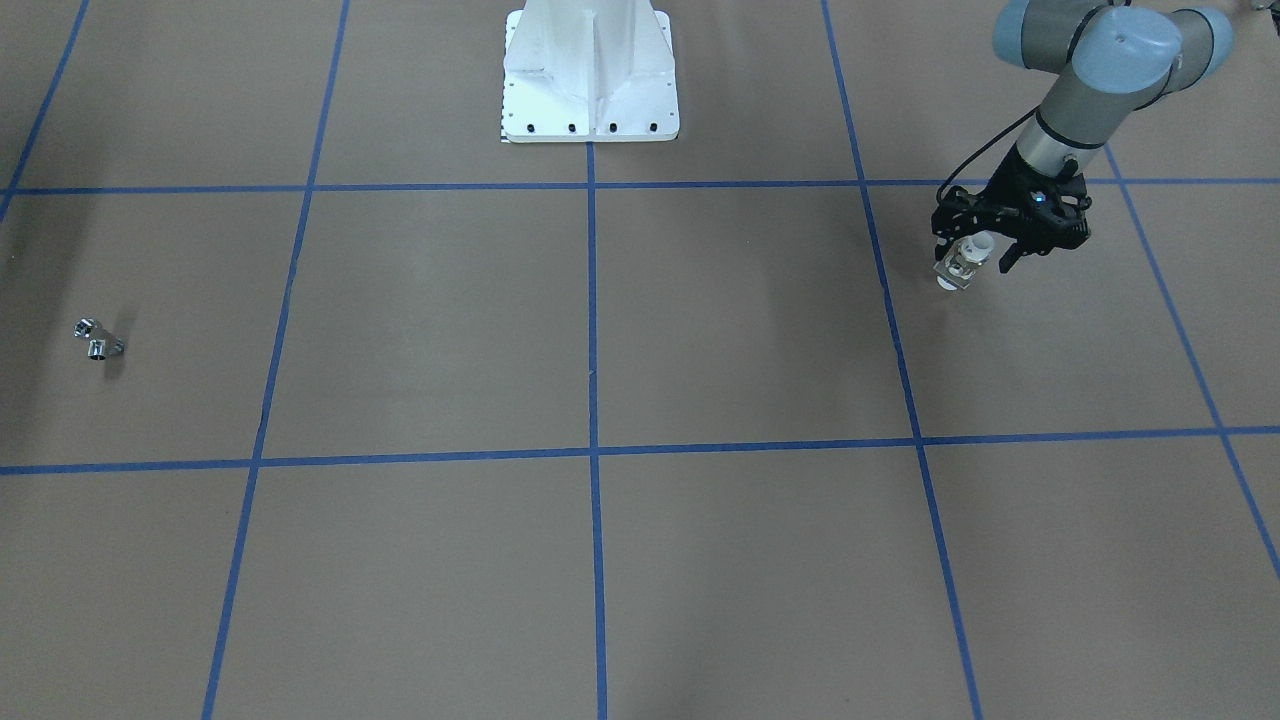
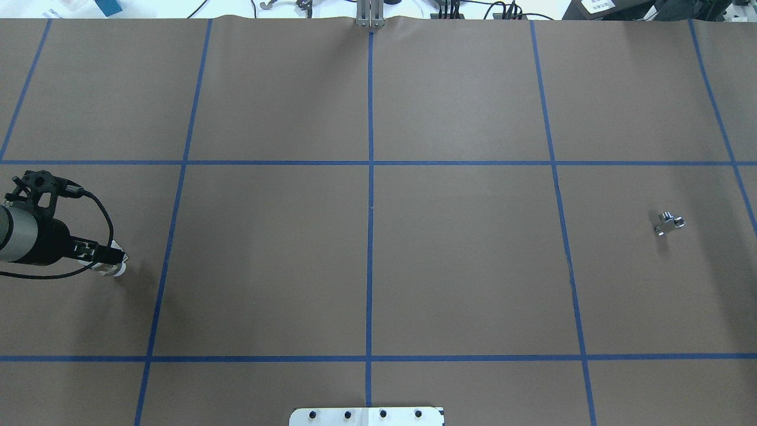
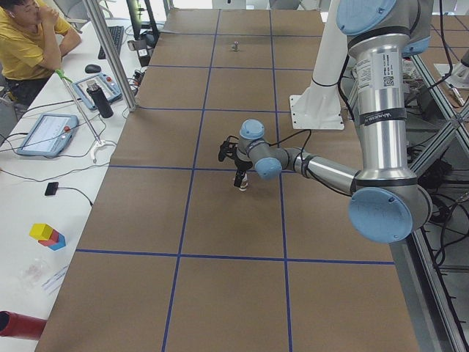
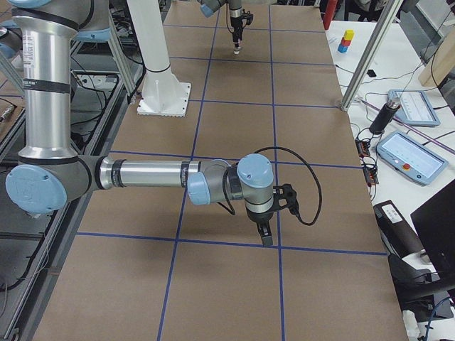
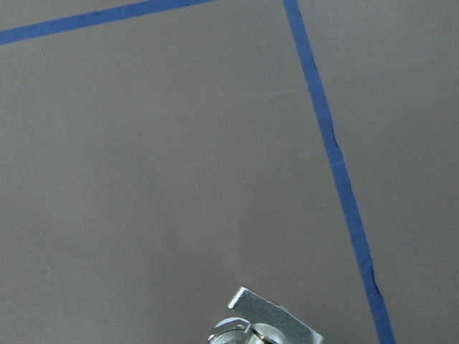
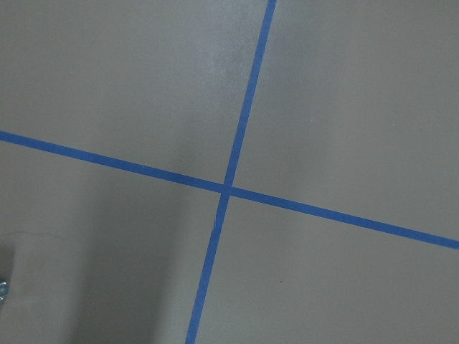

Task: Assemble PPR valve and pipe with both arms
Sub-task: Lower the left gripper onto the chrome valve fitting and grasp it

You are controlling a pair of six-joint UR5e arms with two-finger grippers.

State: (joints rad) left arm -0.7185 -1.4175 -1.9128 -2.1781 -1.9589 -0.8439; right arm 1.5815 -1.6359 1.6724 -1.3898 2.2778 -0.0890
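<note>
My left gripper (image 1: 968,258) is closing around the PPR valve (image 1: 960,268), a stubby white tube with a metallic band, resting on the table surface. They also show in the overhead view as gripper (image 2: 111,260) and valve (image 2: 119,270), at the table's left. The valve's metal part (image 5: 269,322) shows at the bottom of the left wrist view. The pipe (image 1: 98,340), a shiny silver elbow, lies alone on the table's right side (image 2: 668,222). My right gripper (image 4: 266,238) shows only in the exterior right view, pointing down near the table; I cannot tell whether it is open or shut.
The brown table is marked with a blue tape grid (image 2: 370,236). The white pedestal base (image 1: 590,75) stands at the robot's edge. An operator (image 3: 26,44) sits at a side desk with tablets and a bottle.
</note>
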